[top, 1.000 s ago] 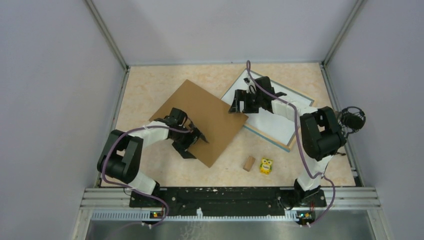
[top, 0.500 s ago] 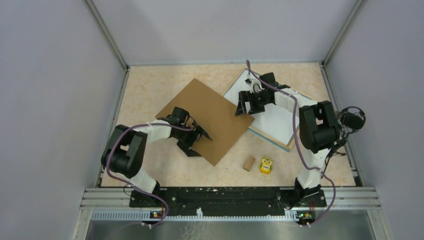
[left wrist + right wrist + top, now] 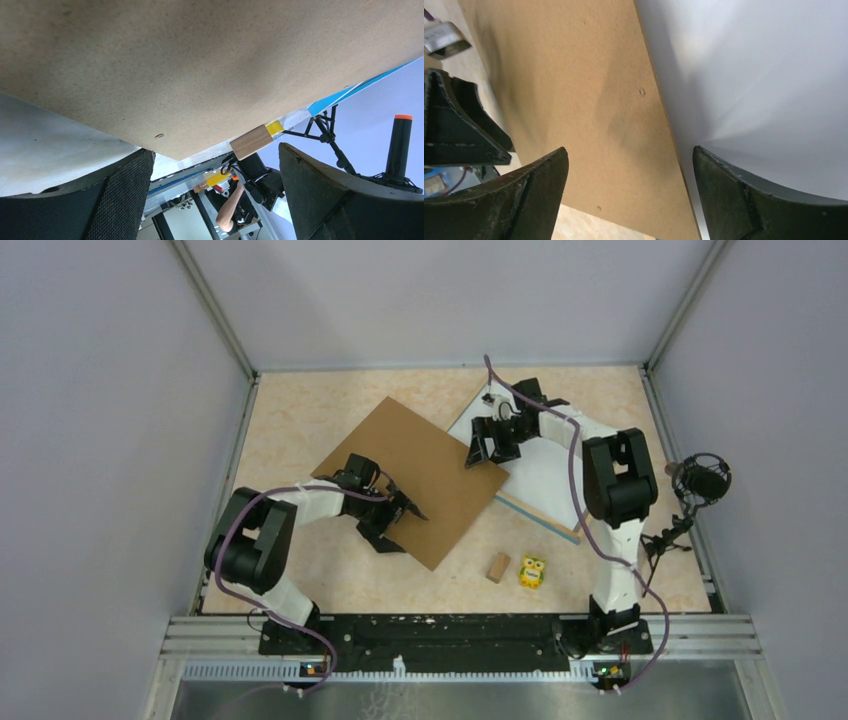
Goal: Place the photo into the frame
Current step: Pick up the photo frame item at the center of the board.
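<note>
The frame (image 3: 541, 519) lies at the right back of the table, its wood-and-blue edge showing along the near side. A blank white sheet (image 3: 548, 472) fills it; the photo's printed face is out of view. A brown backing board (image 3: 420, 465) lies in the middle, its right corner overlapping the white sheet (image 3: 764, 75). My left gripper (image 3: 394, 524) stands open at the board's near edge, one finger over the board (image 3: 200, 65), the other off its edge. My right gripper (image 3: 488, 446) is open over the board's right corner (image 3: 589, 100), holding nothing.
A small wooden block (image 3: 497, 567) and a yellow toy (image 3: 532, 572) sit near the front right. A black stand with a round head is at the table's right edge. Grey walls close in the table on three sides.
The brown board slid a little to the right, farther over the white sheet's edge. The right arm's elbow swung in toward the back and its jaws widened. The left gripper followed the board slightly.
</note>
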You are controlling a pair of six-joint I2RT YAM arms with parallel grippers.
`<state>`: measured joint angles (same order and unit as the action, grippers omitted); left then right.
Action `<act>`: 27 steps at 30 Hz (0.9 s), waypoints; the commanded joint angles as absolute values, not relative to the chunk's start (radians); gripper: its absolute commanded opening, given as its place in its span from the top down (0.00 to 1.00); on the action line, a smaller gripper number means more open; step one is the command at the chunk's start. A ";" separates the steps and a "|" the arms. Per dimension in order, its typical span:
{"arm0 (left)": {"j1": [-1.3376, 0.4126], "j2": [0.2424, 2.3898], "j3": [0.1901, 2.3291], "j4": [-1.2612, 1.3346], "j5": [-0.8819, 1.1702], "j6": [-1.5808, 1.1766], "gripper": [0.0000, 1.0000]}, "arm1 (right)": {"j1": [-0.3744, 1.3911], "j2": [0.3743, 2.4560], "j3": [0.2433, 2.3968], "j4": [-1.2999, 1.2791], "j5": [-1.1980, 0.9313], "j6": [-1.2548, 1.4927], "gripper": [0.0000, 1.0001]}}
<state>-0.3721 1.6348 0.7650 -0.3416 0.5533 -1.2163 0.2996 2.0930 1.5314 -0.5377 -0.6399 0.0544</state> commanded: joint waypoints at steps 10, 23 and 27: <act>-0.374 1.687 0.704 -0.226 0.301 -1.058 0.02 | 0.298 1.962 1.479 -0.417 -1.005 0.251 0.35; -0.374 1.553 0.618 -0.212 0.268 -0.955 0.02 | 0.325 1.637 1.141 -0.310 -1.111 0.352 0.52; -0.376 1.536 0.589 -0.188 0.289 -0.934 0.02 | 0.369 1.587 1.128 -0.370 -1.059 0.329 0.56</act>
<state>-0.3805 1.5043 0.6567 -0.2558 0.5301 -1.0519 0.3016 1.6604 1.1408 -0.2996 -1.0279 0.3344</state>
